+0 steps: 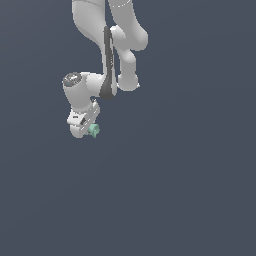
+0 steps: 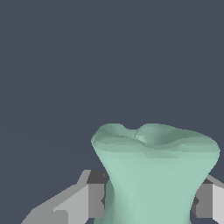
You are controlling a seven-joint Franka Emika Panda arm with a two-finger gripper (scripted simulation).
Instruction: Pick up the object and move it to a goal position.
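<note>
Item 1, nearest your wrist camera: the mint-green object (image 2: 153,175), flared at its far end and pinched at the waist. It fills the space between the gripper's fingers (image 2: 96,201), with a grey pad pressed against each side of the waist.

Item 2: the gripper (image 1: 89,129), white, closed on the object (image 1: 93,130). In the exterior view you see only a small green piece protruding at the fingertips, toward that view's right.

Item 3: the arm (image 1: 107,45), white with a dark strip, coming down from the top edge and folding at the wrist.

Item 4: surroundings. You get one uniform slate-blue field in both views. No desk edge, wall or shadow can be told, so the object's height above any surface cannot be judged.
</note>
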